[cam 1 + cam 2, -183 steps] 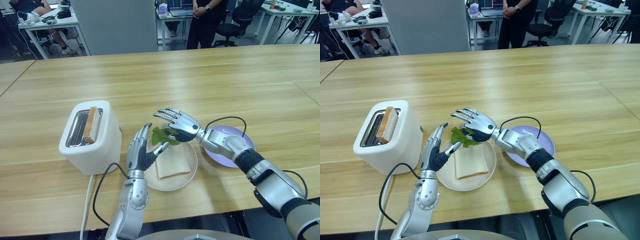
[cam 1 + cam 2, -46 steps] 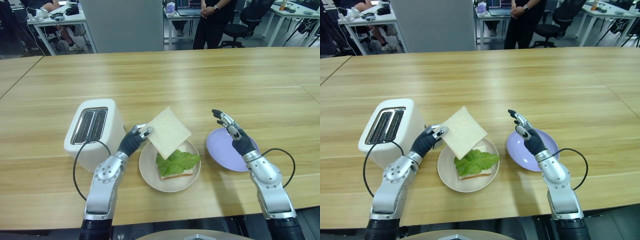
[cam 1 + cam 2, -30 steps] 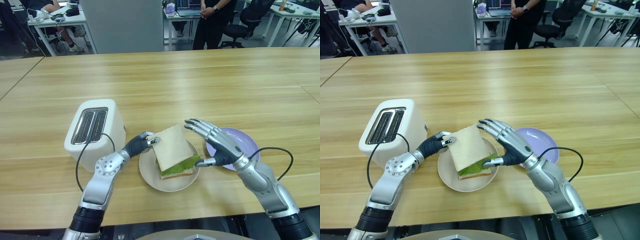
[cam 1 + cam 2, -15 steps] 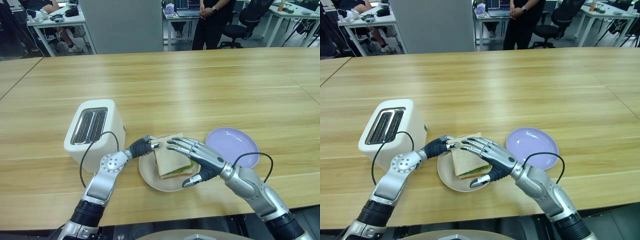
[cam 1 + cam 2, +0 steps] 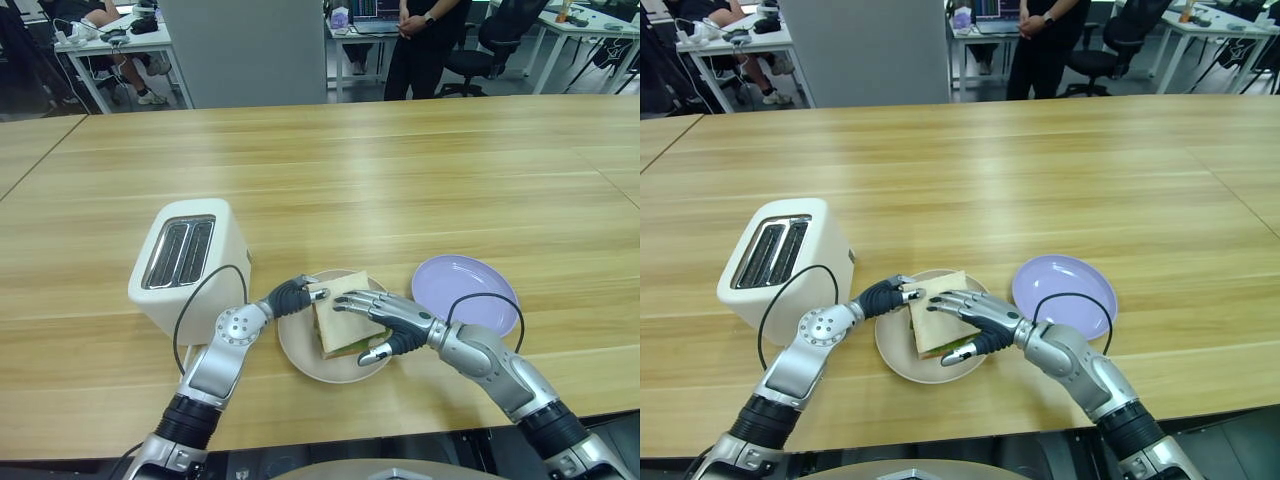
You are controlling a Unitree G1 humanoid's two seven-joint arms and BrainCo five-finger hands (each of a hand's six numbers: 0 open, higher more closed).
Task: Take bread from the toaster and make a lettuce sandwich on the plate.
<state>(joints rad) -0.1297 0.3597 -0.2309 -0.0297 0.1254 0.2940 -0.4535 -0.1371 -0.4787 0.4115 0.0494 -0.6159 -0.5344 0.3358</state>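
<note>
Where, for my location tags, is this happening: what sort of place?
Probably an open-plan office or lab, not a kitchen: white desks behind, a laptop, an office chair, and a long wooden table.

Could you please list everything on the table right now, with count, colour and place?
Table: one, light wood, under everything.
Toaster: one, white, on the table's left part.
Beige plate: one, beige, right of the toaster.
Sandwich: one, pale bread with green lettuce peeking out at its near edge, on the beige plate.
Purple plate: one, lilac, right of the beige plate.
Left hand: one, silver and black, pinching the sandwich's top slice at its left edge.
Right hand: one, silver and black, fingers spread flat on the sandwich.
</note>
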